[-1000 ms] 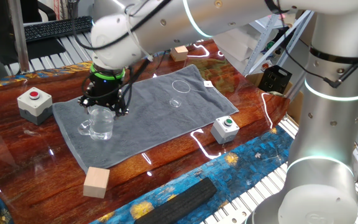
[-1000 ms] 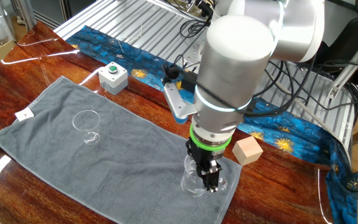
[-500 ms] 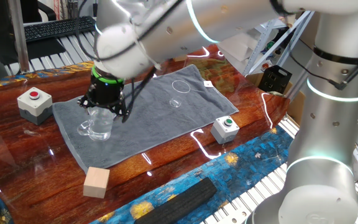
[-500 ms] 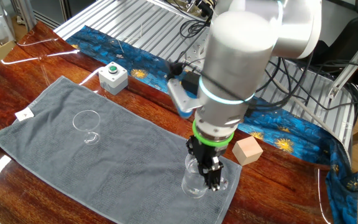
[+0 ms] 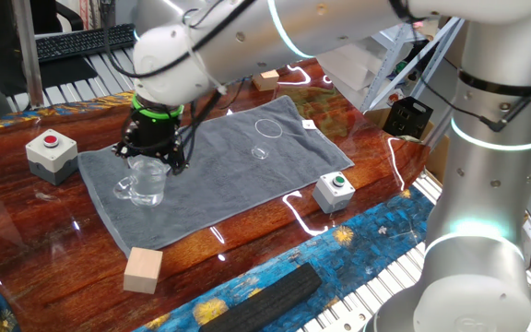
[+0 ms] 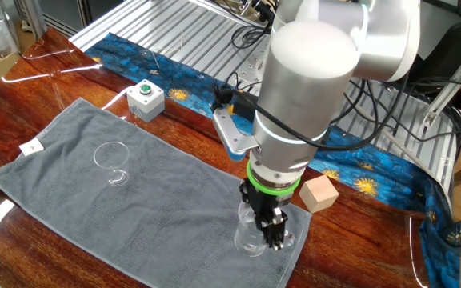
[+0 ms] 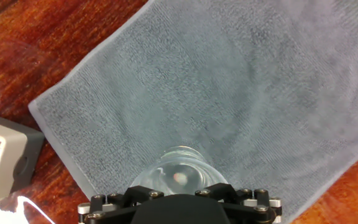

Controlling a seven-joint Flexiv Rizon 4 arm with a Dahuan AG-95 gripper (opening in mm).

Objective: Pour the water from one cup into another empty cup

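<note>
The wide clear glass mug (image 5: 144,184) (image 6: 256,234) stands on the left end of a grey towel (image 5: 219,189), its handle pointing outward. A faint shimmer of water shows inside it. My gripper (image 5: 152,163) (image 6: 266,230) comes straight down over the mug, black fingers set wide against opposite sides of its wall, shut on it. In the hand view the mug's rim (image 7: 179,173) shows just past the gripper body. The small handleless glass (image 5: 267,134) (image 6: 112,160) stands empty at the towel's other end, well apart.
A grey box with a red button (image 5: 52,152) (image 7: 2,155) sits beside the towel's mug end. A green-button box (image 5: 335,191) (image 6: 146,98) and two wooden blocks (image 5: 143,269) (image 5: 266,79) lie on the wooden table, a black bar on the blue patterned cloth.
The arm's upper links swayed and came back. The gripper stayed over the mug and its jaws narrowed slightly. The mug has barely moved.
</note>
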